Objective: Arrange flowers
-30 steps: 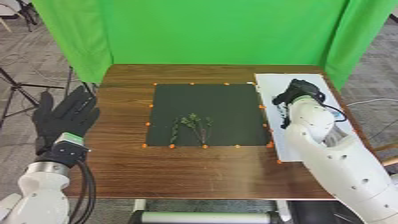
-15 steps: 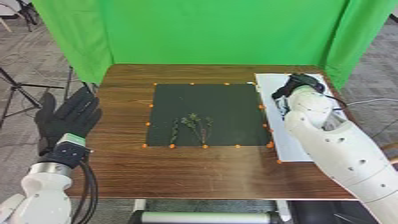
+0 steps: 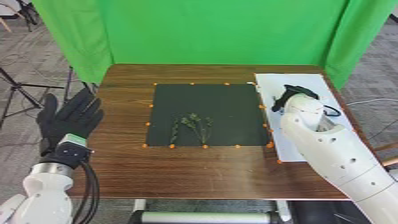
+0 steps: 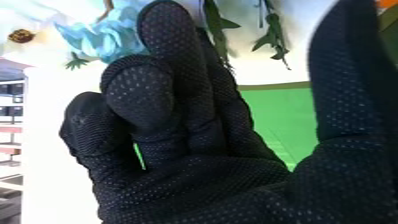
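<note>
My right hand [image 3: 297,93] is over the far half of the white sheet [image 3: 276,132], palm down, with nothing held. In the right wrist view, the hand [image 4: 191,182] has loosely bent fingers and the thumb stands apart. Beyond the fingertips are a light-blue flower [image 4: 102,41], a small brown bloom [image 4: 21,36] and green leafy stems [image 4: 274,36] against white. On the dark mat [image 3: 231,107] lie leafy sprigs [image 3: 193,120] and a narrow green stem [image 3: 174,133], near its front edge. My left hand [image 3: 69,119] is spread off the table's left side.
Orange dots [image 3: 205,146] mark the edges of the mat and the sheet. The brown table [image 3: 204,175] extends in front of the mat. A green curtain [image 3: 222,35] hangs behind the table, and a black tripod [image 3: 19,90] stands at the left.
My right hand went farther back over the white sheet, then came a little nearer again. The left hand shifted slightly to the right. The sprigs on the mat stayed in place.
</note>
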Motion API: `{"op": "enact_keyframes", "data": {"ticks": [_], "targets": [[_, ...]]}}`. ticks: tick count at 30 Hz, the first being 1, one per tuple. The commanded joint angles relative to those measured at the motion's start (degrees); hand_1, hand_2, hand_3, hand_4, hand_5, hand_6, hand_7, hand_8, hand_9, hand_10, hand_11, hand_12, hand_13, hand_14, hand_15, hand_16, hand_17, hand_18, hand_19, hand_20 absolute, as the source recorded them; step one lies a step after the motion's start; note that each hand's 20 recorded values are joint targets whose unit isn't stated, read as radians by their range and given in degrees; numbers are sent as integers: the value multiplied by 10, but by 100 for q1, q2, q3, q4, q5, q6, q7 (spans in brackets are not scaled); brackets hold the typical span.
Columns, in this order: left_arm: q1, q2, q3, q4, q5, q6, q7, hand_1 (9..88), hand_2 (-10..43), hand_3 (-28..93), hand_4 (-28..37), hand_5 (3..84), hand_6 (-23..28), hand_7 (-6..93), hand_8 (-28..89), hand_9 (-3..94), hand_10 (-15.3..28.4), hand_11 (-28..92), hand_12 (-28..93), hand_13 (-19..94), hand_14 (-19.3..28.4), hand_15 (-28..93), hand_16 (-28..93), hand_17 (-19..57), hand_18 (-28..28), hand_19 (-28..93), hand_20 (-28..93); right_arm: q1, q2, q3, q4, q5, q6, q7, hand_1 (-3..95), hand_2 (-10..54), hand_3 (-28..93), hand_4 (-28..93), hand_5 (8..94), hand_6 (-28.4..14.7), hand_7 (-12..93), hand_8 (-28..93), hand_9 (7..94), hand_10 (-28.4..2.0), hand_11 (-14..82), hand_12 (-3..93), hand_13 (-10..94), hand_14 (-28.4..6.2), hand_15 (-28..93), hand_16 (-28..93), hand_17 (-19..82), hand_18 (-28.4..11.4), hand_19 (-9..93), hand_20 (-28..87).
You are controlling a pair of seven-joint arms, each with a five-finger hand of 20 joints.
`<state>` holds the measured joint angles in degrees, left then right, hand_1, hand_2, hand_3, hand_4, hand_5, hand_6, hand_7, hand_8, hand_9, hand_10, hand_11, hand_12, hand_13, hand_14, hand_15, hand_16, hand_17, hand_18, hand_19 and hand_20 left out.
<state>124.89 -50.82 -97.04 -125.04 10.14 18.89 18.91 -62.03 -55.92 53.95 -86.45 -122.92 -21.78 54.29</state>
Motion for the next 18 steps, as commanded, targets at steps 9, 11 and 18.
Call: {"op": "enact_keyframes", "data": {"ticks": [9,11,18], "targets": [[-68,-114,-28,21,126,37,-232,245,157,695,-283,405,80,162,-91,308,137,217,86,192,126,327,-112,-53,87,275,63,-430,-34,-632,378,48,-438,22,523,-95,604,-271,739,-32,308,186,824,-132,434,332,795,-99,657,364,503,-242,932,498],[-78,-123,-27,25,125,24,-230,245,157,695,-283,405,80,162,-91,308,138,217,86,193,126,326,-113,-53,87,275,63,-472,-31,-669,380,60,-437,-48,540,-95,614,-268,742,-24,335,192,832,-122,413,390,799,-97,657,366,505,-241,932,499],[-38,-95,-25,17,75,21,-182,246,156,695,-283,406,81,161,-91,309,138,218,86,195,125,329,-113,-53,88,276,63,-672,100,-537,160,-103,-4,-205,561,-95,688,-253,765,-16,372,213,860,-103,363,462,815,-92,651,371,517,-239,932,503]]}}
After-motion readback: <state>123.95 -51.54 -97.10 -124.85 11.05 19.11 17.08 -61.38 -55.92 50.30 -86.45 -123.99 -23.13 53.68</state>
